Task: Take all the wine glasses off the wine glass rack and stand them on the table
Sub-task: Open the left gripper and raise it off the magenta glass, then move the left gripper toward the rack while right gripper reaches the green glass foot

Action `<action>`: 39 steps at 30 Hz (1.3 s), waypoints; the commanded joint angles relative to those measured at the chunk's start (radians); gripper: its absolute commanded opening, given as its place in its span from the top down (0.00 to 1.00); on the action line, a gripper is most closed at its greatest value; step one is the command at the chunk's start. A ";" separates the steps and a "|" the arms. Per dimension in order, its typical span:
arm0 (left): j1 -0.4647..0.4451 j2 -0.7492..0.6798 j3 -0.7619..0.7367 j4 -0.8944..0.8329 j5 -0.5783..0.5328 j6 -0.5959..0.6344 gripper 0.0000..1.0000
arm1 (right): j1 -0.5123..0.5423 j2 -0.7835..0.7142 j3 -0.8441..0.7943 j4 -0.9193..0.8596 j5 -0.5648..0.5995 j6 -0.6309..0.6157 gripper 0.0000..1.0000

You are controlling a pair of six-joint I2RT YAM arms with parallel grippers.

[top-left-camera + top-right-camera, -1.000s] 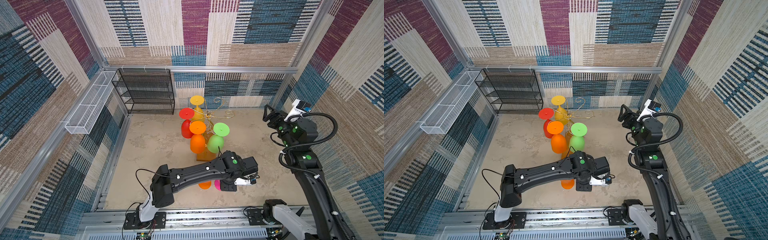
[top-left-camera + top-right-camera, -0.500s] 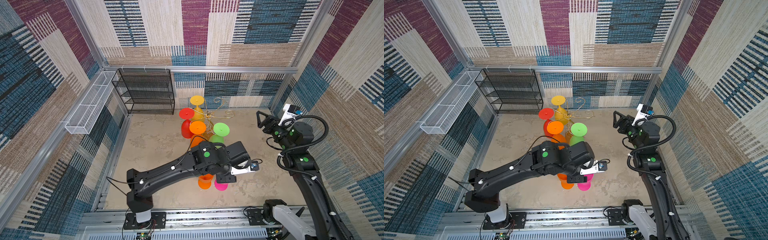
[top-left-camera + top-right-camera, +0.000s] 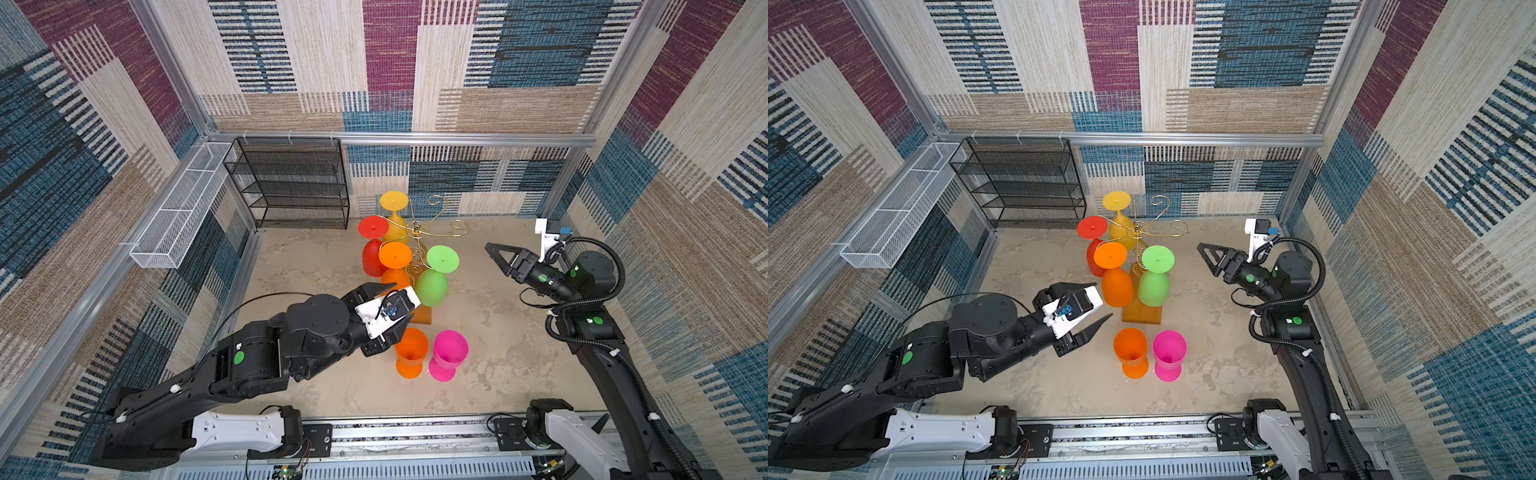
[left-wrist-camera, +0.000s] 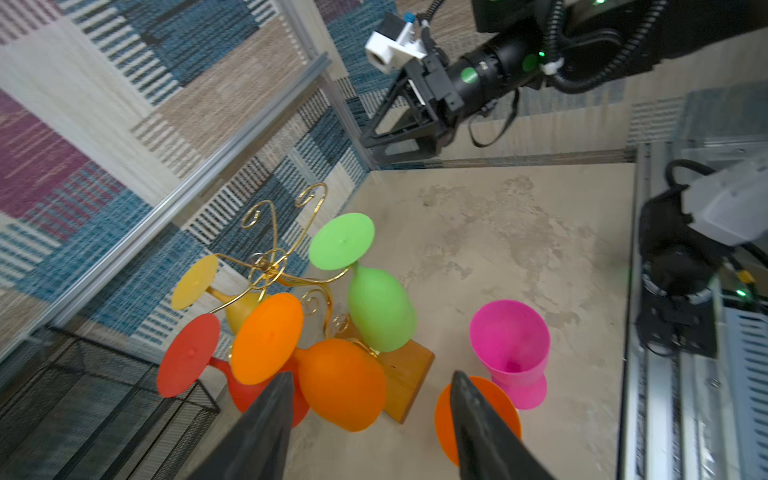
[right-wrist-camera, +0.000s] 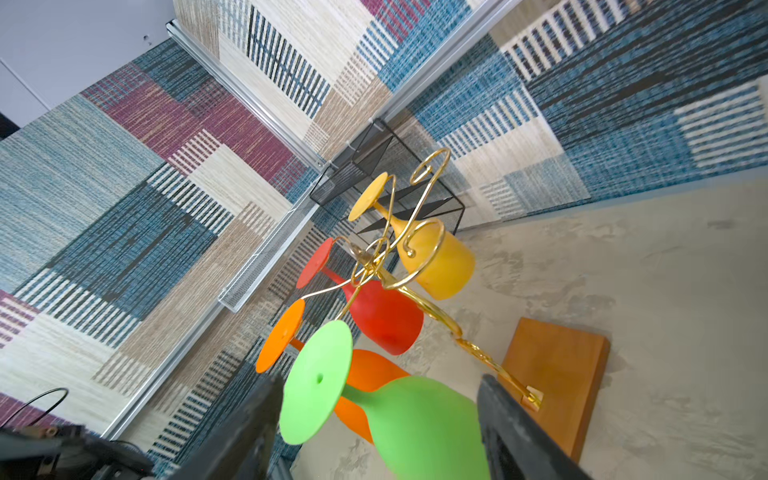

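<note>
At far left a white mesh basket [image 3: 174,216] hangs on the side wall, and a black mesh shelf [image 3: 291,183] stands in the back corner beside it. Nearer the front, the left gripper [image 3: 1104,301] hovers with its jaws spread and nothing between them, just beside the hanging orange wine glass [image 3: 395,254] and above the standing orange wine glass [image 3: 411,349]. The wine glass rack [image 3: 417,227] stands mid-bench, its gold post upright on a wooden base. Four glasses hang on its arms, long axis roughly vertical, foot up and mouth down: the yellow wine glass [image 3: 393,200] at the back, the red wine glass [image 3: 372,227] on the left, the hanging orange one in front and the green wine glass [image 3: 432,286] on the right. On the bench [image 3: 316,257] just in front of the base, the standing orange one and the pink wine glass [image 3: 451,349] stand side by side, mouths up. At right, the right gripper [image 3: 495,259] points at the green glass, jaws spread and empty, clearly apart from it.
</note>
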 commanded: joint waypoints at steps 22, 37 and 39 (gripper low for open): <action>0.035 -0.111 -0.198 0.553 -0.395 0.112 0.39 | 0.164 0.094 0.012 0.105 -0.124 0.048 0.43; 0.056 -0.111 -0.195 0.513 -0.357 0.078 0.40 | 0.218 0.134 0.053 0.106 -0.100 0.043 0.55; 0.059 -0.110 -0.195 0.508 -0.353 0.073 0.40 | 0.220 0.134 0.054 0.103 -0.097 0.040 0.57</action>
